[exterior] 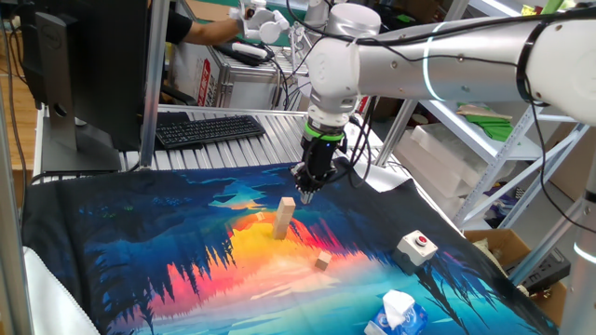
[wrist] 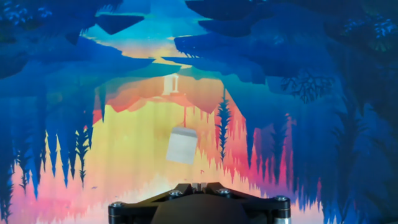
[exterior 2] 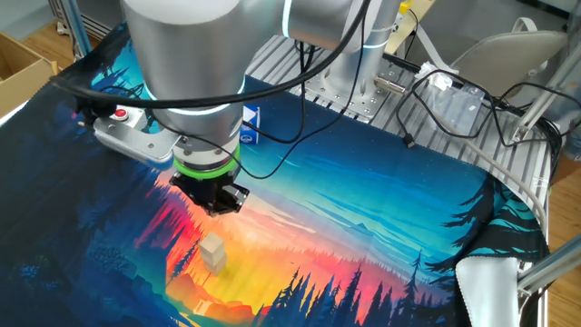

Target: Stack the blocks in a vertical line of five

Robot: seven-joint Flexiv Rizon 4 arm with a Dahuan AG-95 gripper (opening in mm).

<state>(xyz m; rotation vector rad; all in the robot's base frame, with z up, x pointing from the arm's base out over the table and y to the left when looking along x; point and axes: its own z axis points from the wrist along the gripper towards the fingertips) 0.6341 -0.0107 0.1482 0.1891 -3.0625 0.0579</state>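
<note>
A slim upright stack of pale wooden blocks [exterior: 285,219] stands in the middle of the painted mat. In the hand view its square top [wrist: 181,146] lies just ahead of the fingers, and it also shows in the other fixed view [exterior 2: 213,252]. One loose block [exterior: 322,262] lies on the mat to the right of the stack. My gripper [exterior: 305,190] hangs a little above and just to the right of the stack's top, touching nothing. Its fingertips [wrist: 198,185] are pressed together, shut with nothing between them. The gripper [exterior 2: 216,203] hovers above the stack in the other fixed view too.
A white box with a red button [exterior: 416,247] sits at the mat's right side. A blue-and-white carton [exterior: 396,314] stands at the front right corner. A keyboard [exterior: 209,128] and a monitor stand behind the mat on the metal table.
</note>
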